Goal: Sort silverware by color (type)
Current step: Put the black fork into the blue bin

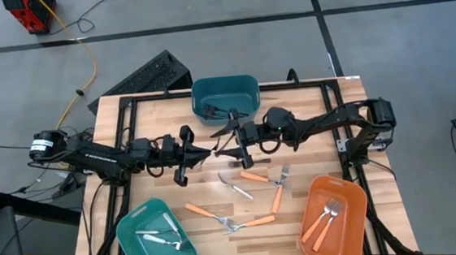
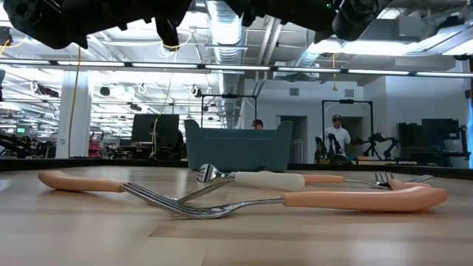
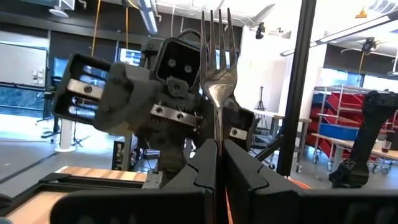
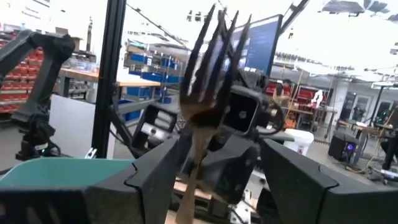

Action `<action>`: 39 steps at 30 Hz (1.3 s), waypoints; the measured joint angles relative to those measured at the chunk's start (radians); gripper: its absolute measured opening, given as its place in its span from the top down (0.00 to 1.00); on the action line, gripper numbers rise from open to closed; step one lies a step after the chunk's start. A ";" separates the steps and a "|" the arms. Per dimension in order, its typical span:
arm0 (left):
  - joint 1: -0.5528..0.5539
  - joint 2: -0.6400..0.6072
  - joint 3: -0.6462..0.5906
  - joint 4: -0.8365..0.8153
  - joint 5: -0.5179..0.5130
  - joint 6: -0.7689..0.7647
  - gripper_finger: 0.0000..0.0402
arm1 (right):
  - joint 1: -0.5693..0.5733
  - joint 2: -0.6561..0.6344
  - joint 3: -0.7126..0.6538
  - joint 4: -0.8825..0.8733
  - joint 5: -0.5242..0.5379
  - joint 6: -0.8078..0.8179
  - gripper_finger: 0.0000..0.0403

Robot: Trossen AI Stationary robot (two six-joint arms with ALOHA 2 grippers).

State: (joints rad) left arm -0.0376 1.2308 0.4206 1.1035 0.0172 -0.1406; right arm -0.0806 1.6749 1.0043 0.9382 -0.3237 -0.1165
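A dark fork (image 3: 217,68) stands upright between my two grippers, above the middle of the wooden table (image 1: 129,119). My left gripper (image 3: 216,163) is clenched on its handle, fingers pressed together with the tines rising above them. My right gripper (image 4: 214,163) faces it head on, fingers spread wide to either side of the same fork, not yet closed on it. From above, both of my arms reach in from the table's sides and meet just in front of the dark teal bin (image 1: 226,97) at the far edge.

The rest of the silverware lies in front of me. Orange-handled forks (image 1: 258,176) and one pale-handled utensil (image 1: 236,186) are scattered on the bare wood near the centre of the table, some crossing each other. A teal bin (image 1: 130,233) at the near left corner holds a few silver and white pieces (image 1: 161,236). An orange bin (image 1: 349,195) at the near right holds two orange-handled forks (image 1: 326,217). Dark forks lie in the far bin.

Beyond the table, two people stand far off in the room.
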 joint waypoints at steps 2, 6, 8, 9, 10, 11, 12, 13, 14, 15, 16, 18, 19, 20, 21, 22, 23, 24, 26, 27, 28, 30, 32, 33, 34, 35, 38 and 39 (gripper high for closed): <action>0.000 0.000 0.000 -0.001 0.001 0.000 1.00 | 0.001 0.000 0.007 -0.003 0.000 0.000 0.36; 0.000 0.000 0.000 -0.009 0.000 -0.001 1.00 | 0.001 0.000 0.024 -0.002 -0.001 0.000 0.36; 0.000 0.000 0.000 -0.010 -0.002 -0.001 1.00 | 0.001 0.000 0.028 -0.005 0.001 0.002 0.37; 0.000 0.000 0.000 -0.011 -0.004 -0.001 1.00 | 0.001 0.000 0.033 -0.017 0.003 0.003 0.37; 0.000 0.000 0.000 -0.012 -0.004 -0.001 1.00 | 0.001 0.000 0.039 -0.034 0.003 0.003 0.37; 0.000 0.000 0.000 -0.013 -0.004 -0.001 1.00 | 0.001 0.000 0.046 -0.055 0.004 0.003 0.38; 0.000 0.000 0.000 -0.013 -0.004 -0.001 1.00 | 0.001 0.000 0.054 -0.075 0.004 0.003 0.39; 0.000 0.000 0.000 -0.013 -0.004 -0.001 1.00 | 0.002 0.000 0.063 -0.098 0.004 0.003 0.40; 0.000 0.000 0.000 -0.013 -0.006 -0.001 1.00 | 0.005 0.000 0.071 -0.116 0.003 0.003 0.41; 0.000 0.000 0.000 -0.013 -0.006 -0.001 1.00 | 0.008 0.001 0.079 -0.131 0.003 -0.003 0.42; 0.001 0.000 0.000 -0.013 -0.006 -0.001 1.00 | 0.011 0.011 0.089 -0.136 0.003 -0.015 0.44; 0.005 0.000 0.000 -0.015 -0.006 -0.003 1.00 | 0.018 0.030 0.106 -0.141 0.002 -0.024 0.46; 0.006 0.000 0.000 -0.016 -0.006 -0.004 1.00 | 0.019 0.035 0.108 -0.155 -0.003 -0.025 0.48; 0.009 0.000 0.000 -0.015 -0.005 -0.009 1.00 | 0.022 0.047 0.115 -0.155 -0.004 -0.034 0.51; 0.011 0.000 0.000 -0.015 -0.004 -0.011 1.00 | 0.024 0.062 0.124 -0.145 -0.004 -0.049 0.54; 0.011 0.000 0.000 -0.015 -0.005 -0.016 1.00 | 0.027 0.073 0.128 -0.138 -0.003 -0.063 0.58; 0.012 0.000 0.000 -0.019 -0.005 -0.019 1.00 | 0.031 0.080 0.129 -0.140 0.003 -0.069 0.62; 0.012 0.000 0.000 -0.028 -0.005 -0.020 1.00 | 0.032 0.082 0.131 -0.145 0.006 -0.070 0.67; 0.012 0.000 0.000 -0.032 -0.009 -0.025 1.00 | 0.032 0.080 0.132 -0.147 0.007 -0.074 0.77; 0.012 -0.001 0.000 -0.033 -0.009 -0.028 1.00 | 0.032 0.079 0.134 -0.150 0.006 -0.084 0.82; 0.012 -0.001 0.000 -0.038 -0.008 -0.029 1.00 | 0.032 0.078 0.134 -0.153 0.003 -0.091 0.86; 0.012 -0.001 0.000 -0.044 -0.009 -0.029 1.00 | 0.033 0.067 0.133 -0.164 0.004 -0.093 0.92; 0.012 -0.001 0.000 -0.043 -0.015 -0.029 1.00 | 0.032 0.065 0.133 -0.161 0.008 -0.105 0.96; 0.012 -0.001 0.000 -0.043 -0.021 -0.029 1.00 | 0.032 0.065 0.133 -0.163 0.013 -0.110 0.96; 0.012 -0.001 0.000 -0.041 -0.023 -0.029 1.00 | 0.032 0.065 0.132 -0.163 0.024 -0.116 0.96; 0.013 -0.001 0.000 -0.037 -0.025 -0.029 1.00 | 0.032 0.064 0.132 -0.161 0.037 -0.117 0.96; 0.012 -0.001 0.000 -0.039 -0.026 -0.029 1.00 | 0.033 0.063 0.132 -0.173 0.060 -0.122 0.96; 0.012 -0.001 0.000 -0.040 -0.026 -0.033 1.00 | 0.033 0.062 0.132 -0.178 0.063 -0.125 0.96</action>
State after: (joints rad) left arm -0.0254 1.2301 0.4210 1.0637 -0.0091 -0.1732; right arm -0.0479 1.7373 1.1366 0.7600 -0.2606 -0.2412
